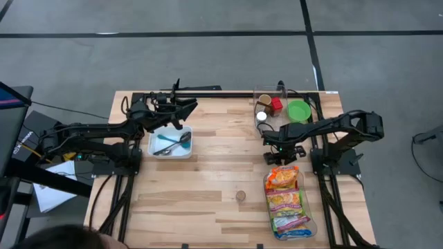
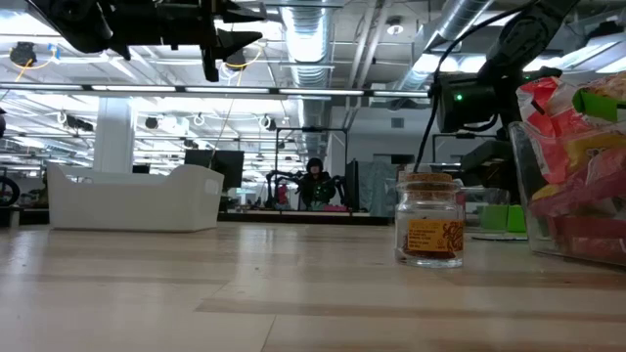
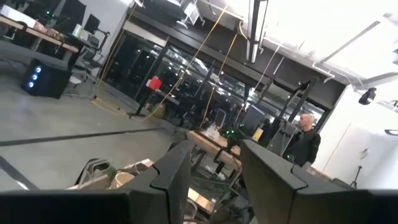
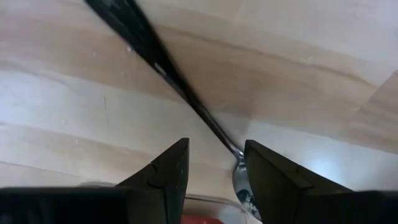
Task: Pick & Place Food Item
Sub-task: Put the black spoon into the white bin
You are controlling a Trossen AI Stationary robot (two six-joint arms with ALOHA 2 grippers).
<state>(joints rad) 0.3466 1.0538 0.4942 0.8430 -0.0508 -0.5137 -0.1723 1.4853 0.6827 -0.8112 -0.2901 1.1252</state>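
Observation:
Several orange and green food packets (image 1: 285, 200) lie in a clear tray (image 1: 309, 225) at the near right; the low view shows them at its right (image 2: 577, 156). A small cork-topped jar (image 1: 240, 196) stands upright on the table, close to the low camera (image 2: 428, 230). My right gripper (image 1: 268, 140) hangs open above the table (image 4: 214, 174), pointing down, between that tray and a clear box (image 1: 277, 107) at the far edge. A thin dark rod with a shiny end (image 4: 161, 68) lies below it. My left gripper (image 1: 187, 105) is raised and open (image 3: 214, 180), holding nothing.
A white bin (image 1: 169, 142) holding dark utensils stands under the left arm, and also shows in the low view (image 2: 132, 196). The far clear box holds a red item (image 1: 276, 105) and small jars, with a green lid beside it. Bare wood lies at the table's middle and near left.

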